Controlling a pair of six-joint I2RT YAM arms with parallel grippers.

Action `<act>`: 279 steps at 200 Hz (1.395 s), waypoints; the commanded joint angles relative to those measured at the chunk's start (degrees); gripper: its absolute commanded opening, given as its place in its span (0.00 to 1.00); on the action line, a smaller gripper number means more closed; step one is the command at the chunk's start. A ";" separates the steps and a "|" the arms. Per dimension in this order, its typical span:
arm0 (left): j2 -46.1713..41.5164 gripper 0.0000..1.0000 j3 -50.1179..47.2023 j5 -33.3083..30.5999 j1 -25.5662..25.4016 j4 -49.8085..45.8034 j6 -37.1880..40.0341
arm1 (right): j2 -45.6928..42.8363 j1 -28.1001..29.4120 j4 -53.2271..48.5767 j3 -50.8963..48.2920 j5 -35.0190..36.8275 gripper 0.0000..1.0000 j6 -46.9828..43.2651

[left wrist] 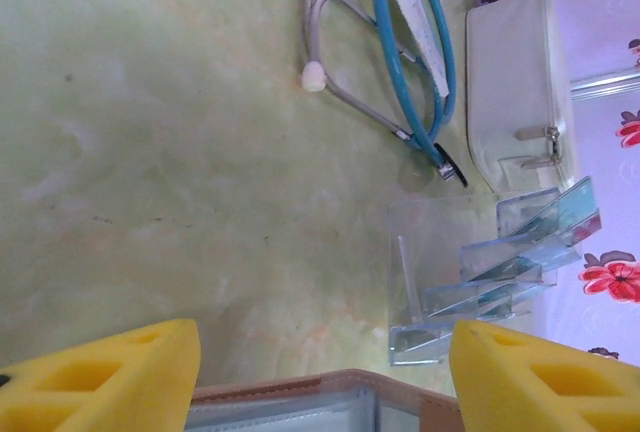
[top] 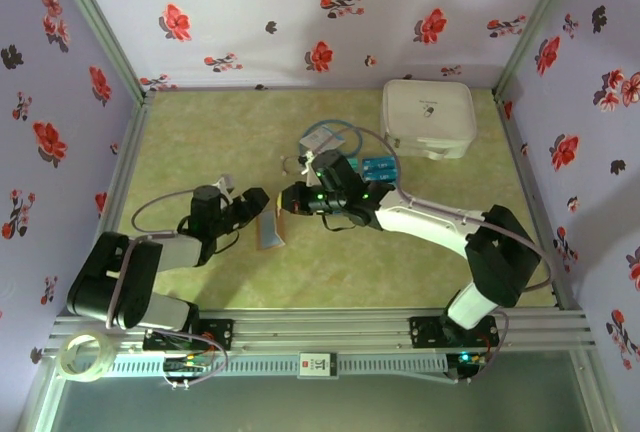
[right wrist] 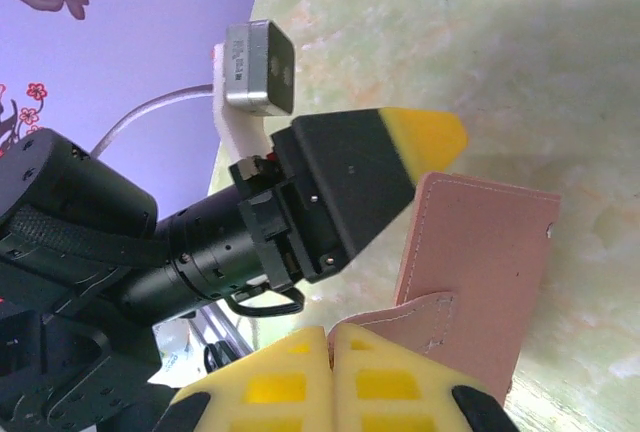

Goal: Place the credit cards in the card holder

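Top external: table, floral walls; left fingers open, right fingers pinch card holder.

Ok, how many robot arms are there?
2. The left arm comes in from the near left, the right arm from the near right, both reaching to the card holder mid-table.

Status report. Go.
Left gripper open at wallet. Right gripper shut on wallet flap. Cards in clear stand. Stethoscope beside it, not blocking.
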 commanded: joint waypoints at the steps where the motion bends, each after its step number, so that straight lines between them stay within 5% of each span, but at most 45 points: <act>1: 0.42 0.67 -0.84 0.08 0.17 3.16 0.00 | -2.00 -1.05 3.65 -2.73 -2.16 0.00 1.48; 102: -6.27 0.69 0.87 -0.49 -0.95 -14.99 7.79 | -10.02 -4.79 4.38 -17.47 -0.04 0.00 -0.21; 190: -4.49 0.71 11.13 -12.12 -9.98 -36.75 19.33 | -12.05 -6.81 4.91 -22.53 0.57 0.00 -0.83; 279: 1.42 0.72 13.85 -11.95 -12.74 -38.12 21.95 | -11.16 -8.66 8.38 -28.26 2.22 0.00 -0.83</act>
